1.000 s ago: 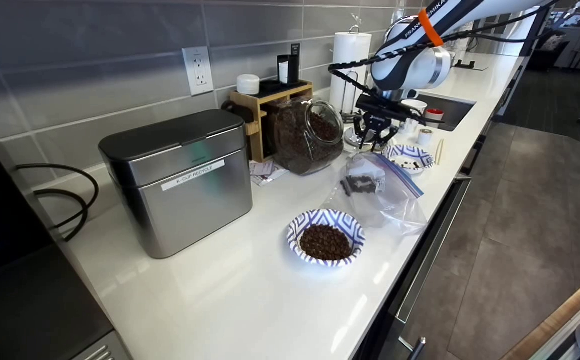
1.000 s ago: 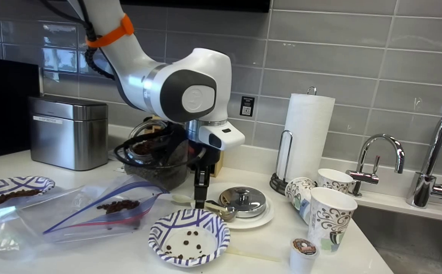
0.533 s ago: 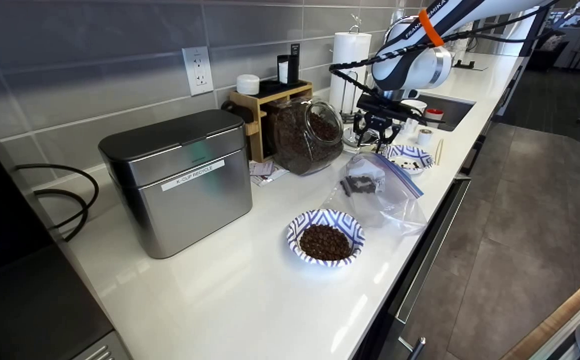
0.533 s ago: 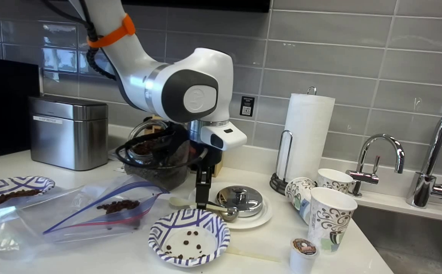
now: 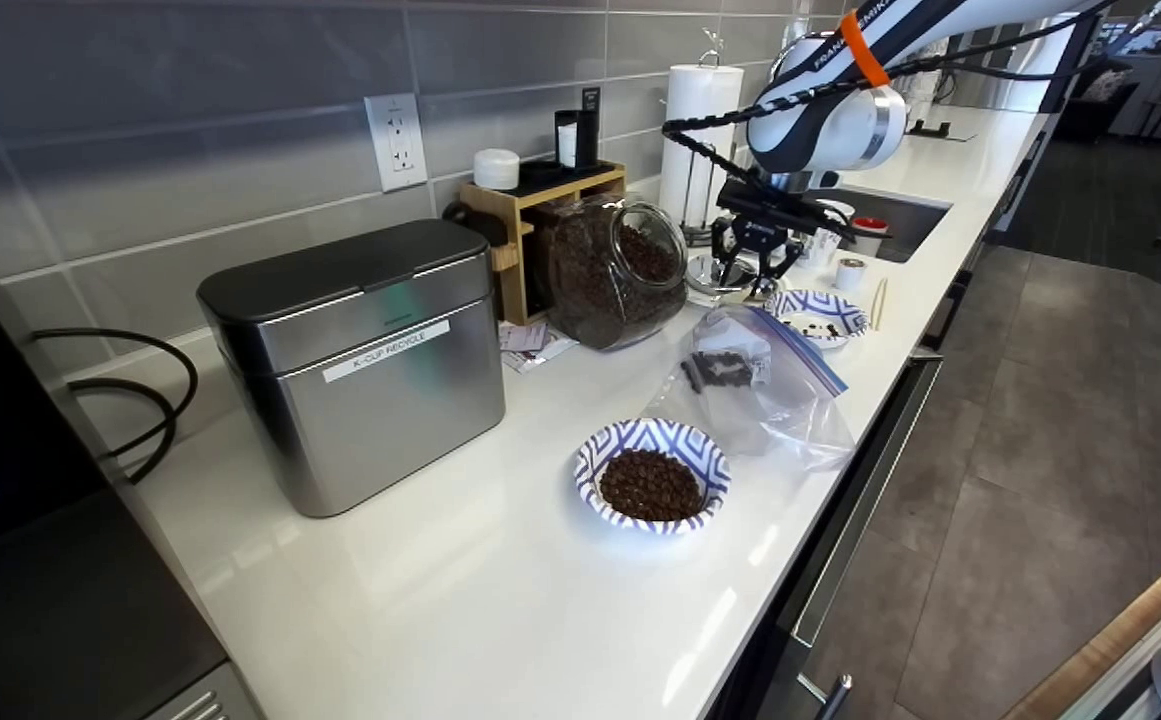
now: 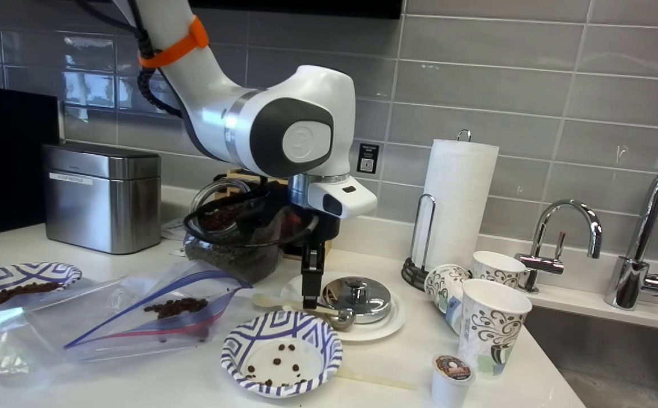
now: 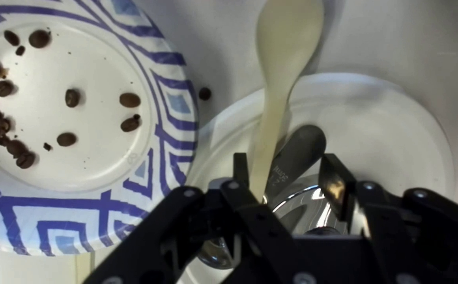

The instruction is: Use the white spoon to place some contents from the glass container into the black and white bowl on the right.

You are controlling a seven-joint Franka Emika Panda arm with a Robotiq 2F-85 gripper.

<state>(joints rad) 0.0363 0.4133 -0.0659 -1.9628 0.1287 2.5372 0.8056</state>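
The white spoon, cream-coloured, lies with its handle across a white plate; it also shows in an exterior view. My gripper is open over the plate, pointing down; it shows in both exterior views. The spoon handle runs between the fingers, close to the left finger; I cannot tell whether they touch. The handle's end is hidden by the gripper. The glass container lies tilted, with dark brown beans inside; the arm partly covers it. The right-hand patterned bowl holds a few beans.
A dark-handled metal scoop lies beside the spoon handle, between the fingers. A chrome lid sits on the white plate. A plastic bag lies left of the bowl. Paper cups and a paper towel roll stand right.
My gripper has moved a little to the right in an exterior view, along the spoon handle. The spoon, lid and plate shifted slightly left between the two earlier moments.
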